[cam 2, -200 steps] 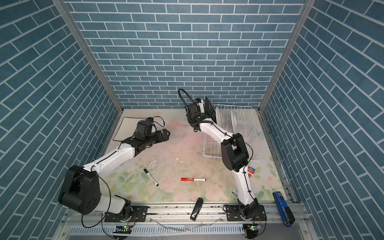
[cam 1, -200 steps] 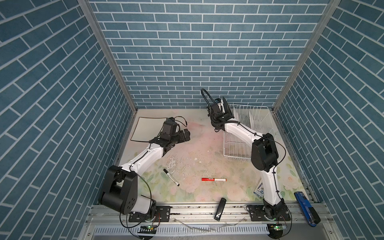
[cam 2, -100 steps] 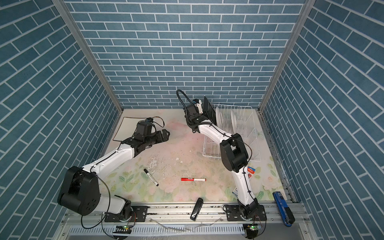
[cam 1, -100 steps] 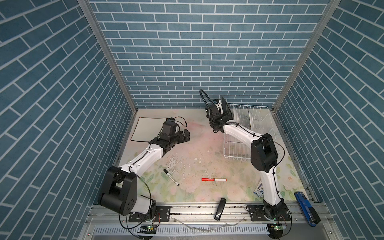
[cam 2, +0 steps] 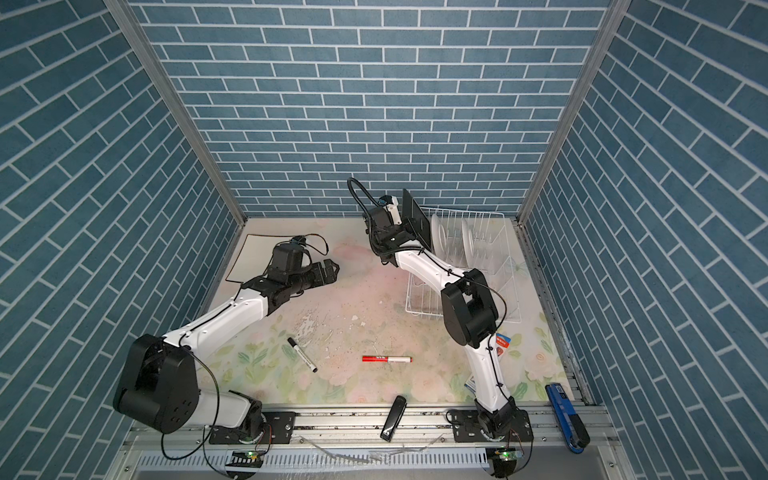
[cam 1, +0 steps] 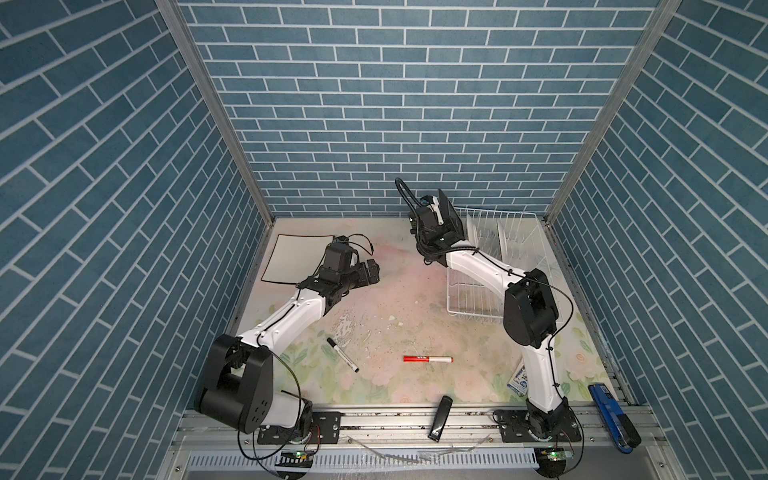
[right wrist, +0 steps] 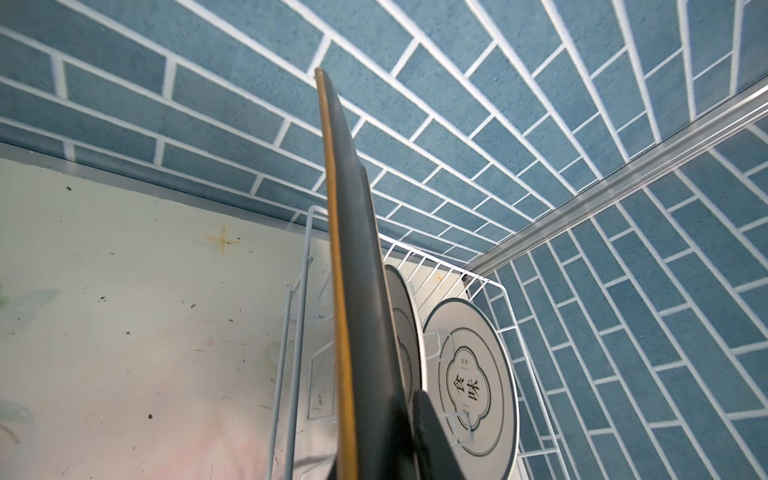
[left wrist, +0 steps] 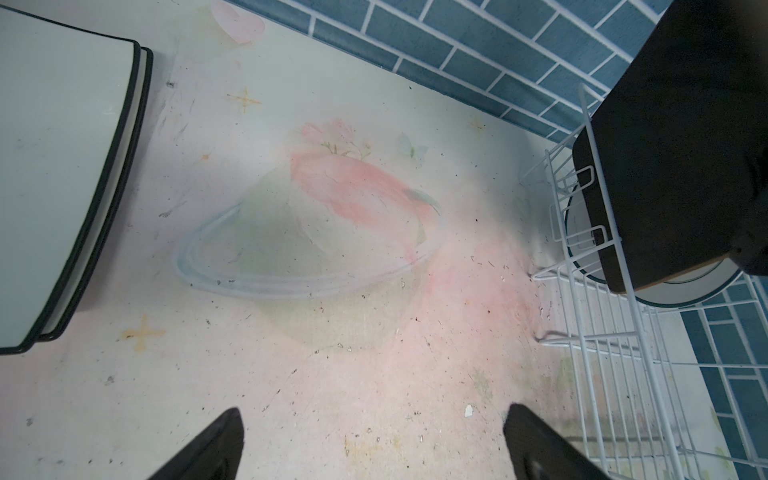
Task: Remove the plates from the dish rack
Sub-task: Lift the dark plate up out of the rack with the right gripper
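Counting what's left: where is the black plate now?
In both top views the black plate is on edge in the right claw, at the dish rack's left end near the back wall.

round white plate (right wrist: 473, 384) — characters 食味 inside its clover-shaped centre motif, smaller marks above too small to read

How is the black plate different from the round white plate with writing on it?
The black plate is square and black; the round white plate has a dark rim and writing in its middle. The right hand grips the black plate; the round white plate stands untouched in the dish rack. Both stand on edge.
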You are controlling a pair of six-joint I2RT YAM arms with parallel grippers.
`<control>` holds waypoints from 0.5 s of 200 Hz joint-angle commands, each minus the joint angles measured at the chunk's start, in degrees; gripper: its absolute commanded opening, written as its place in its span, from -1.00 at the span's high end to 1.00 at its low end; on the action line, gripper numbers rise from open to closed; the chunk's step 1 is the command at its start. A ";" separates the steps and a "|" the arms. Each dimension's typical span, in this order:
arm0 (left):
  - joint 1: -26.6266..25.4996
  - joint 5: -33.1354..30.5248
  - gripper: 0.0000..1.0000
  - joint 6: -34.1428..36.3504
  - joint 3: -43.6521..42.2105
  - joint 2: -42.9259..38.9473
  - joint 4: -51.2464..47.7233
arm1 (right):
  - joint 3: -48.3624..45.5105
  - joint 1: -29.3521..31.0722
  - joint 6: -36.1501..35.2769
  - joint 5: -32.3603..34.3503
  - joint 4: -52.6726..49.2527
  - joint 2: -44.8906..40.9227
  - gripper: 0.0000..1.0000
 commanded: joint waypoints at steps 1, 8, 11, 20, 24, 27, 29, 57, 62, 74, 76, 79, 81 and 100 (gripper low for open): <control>-0.16 -0.73 -0.99 0.29 -1.05 -1.44 -0.55 | 0.16 0.78 -2.90 5.26 7.93 -5.60 1.00; -0.14 -0.76 -0.99 0.30 -1.09 -1.53 -0.56 | 0.13 0.86 -3.38 5.46 8.38 -5.67 1.00; -0.16 -0.79 -0.99 0.35 -1.13 -1.60 -0.57 | 0.13 0.78 -3.59 5.60 8.54 -5.69 1.00; -0.16 -0.82 -0.99 0.31 -1.21 -1.66 -0.56 | 0.15 1.03 -4.09 5.69 9.05 -5.78 1.00; -0.16 -0.88 -0.99 0.34 -1.22 -1.77 -0.57 | 0.14 0.99 -4.34 5.73 9.21 -5.86 1.00; -0.16 -0.82 -0.99 0.30 -1.22 -1.75 -0.54 | 0.13 1.11 -4.55 5.77 9.43 -5.87 1.00; -0.16 -0.88 -0.99 0.29 -1.22 -1.83 -0.56 | 0.13 1.04 -4.66 5.81 9.54 -5.91 1.00; -0.16 -0.90 -0.99 0.29 -1.31 -2.15 -0.66 | 0.05 1.52 -6.32 6.26 11.06 -6.35 1.00; -0.16 -0.90 -0.99 0.31 -1.31 -2.24 -0.66 | 0.05 1.55 -6.52 6.26 11.18 -6.46 1.00; -0.16 -0.91 -0.99 0.30 -1.40 -2.49 -0.70 | -0.04 1.82 -6.69 6.22 11.55 -6.74 1.00; -0.16 -0.90 -0.99 0.30 -1.40 -2.54 -0.71 | -0.08 1.85 -6.80 6.18 11.63 -6.81 1.00; -0.16 -0.90 -0.99 0.29 -1.45 -2.60 -0.73 | -0.12 1.91 -6.91 6.17 11.77 -6.88 1.00; -0.16 -0.96 -0.99 0.29 -1.48 -2.59 -0.79 | -0.13 1.94 -6.99 6.17 11.84 -6.91 1.00; -0.16 -1.04 -0.99 0.30 -1.67 -3.15 -0.91 | -0.13 2.43 -7.94 6.27 12.80 -7.32 1.00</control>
